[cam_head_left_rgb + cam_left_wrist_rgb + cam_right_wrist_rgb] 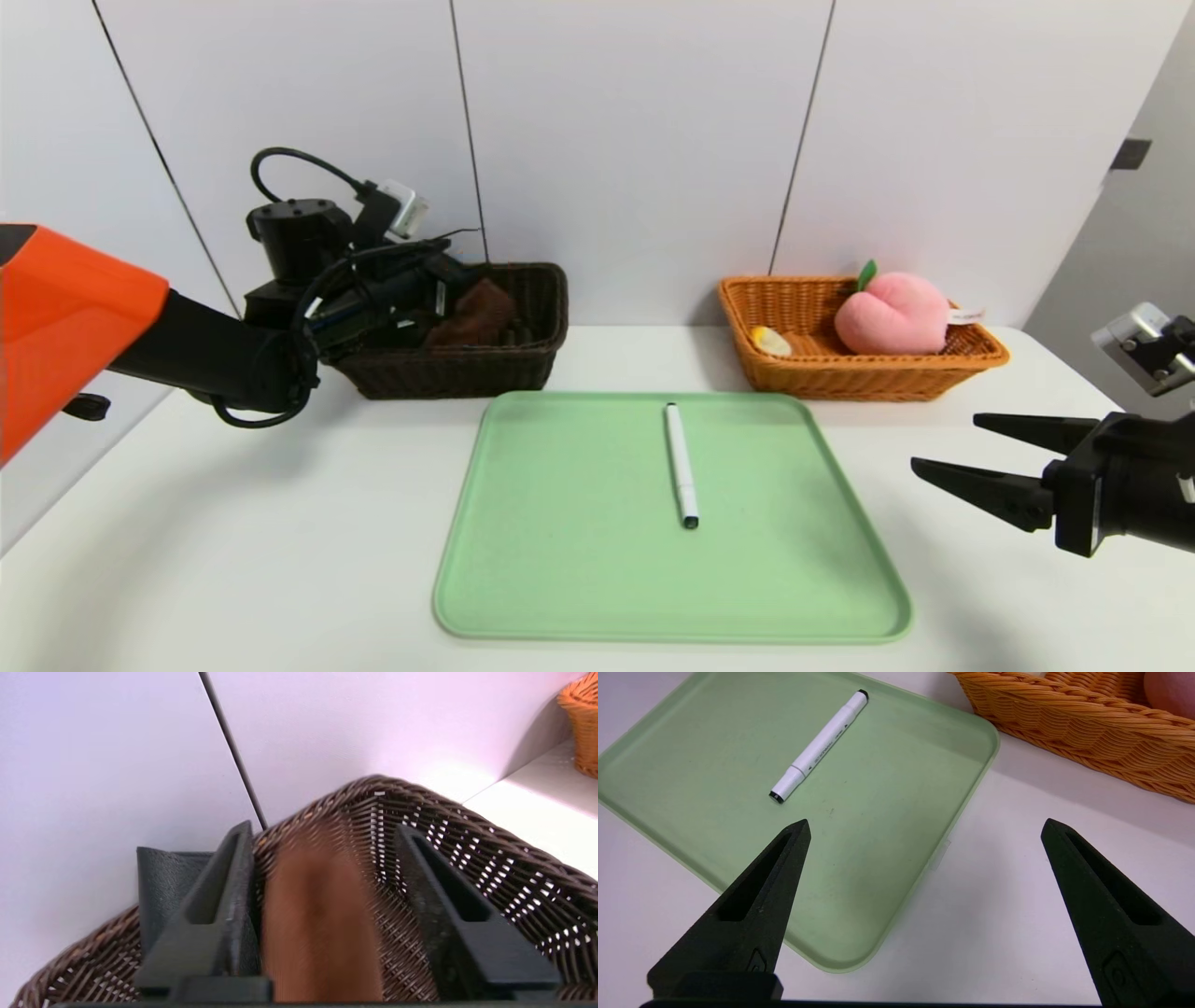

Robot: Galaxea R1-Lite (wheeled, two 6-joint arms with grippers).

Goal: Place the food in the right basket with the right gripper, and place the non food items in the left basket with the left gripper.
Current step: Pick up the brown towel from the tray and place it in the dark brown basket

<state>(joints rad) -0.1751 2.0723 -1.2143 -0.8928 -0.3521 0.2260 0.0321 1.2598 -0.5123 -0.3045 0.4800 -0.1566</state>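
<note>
My left gripper (439, 297) hangs over the dark brown left basket (448, 373), jaws apart. The brown cloth bundle (317, 924) shows blurred between its fingers, clear of one of them, and sits inside the basket (478, 313). A black textured pouch (156, 879) leans in the same basket (490, 858). The white marker pen (681, 465) lies on the green tray (560, 560). The pink peach (892, 313) and a small orange-and-white piece (771, 341) rest in the orange-tan right basket (868, 383). My right gripper (946, 442) hovers open and empty right of the tray.
Both baskets stand against the white back wall. In the right wrist view the marker (817, 749) lies on the tray (691, 788), with the orange basket (1087, 732) beyond my right gripper (925, 822). White tabletop surrounds the tray.
</note>
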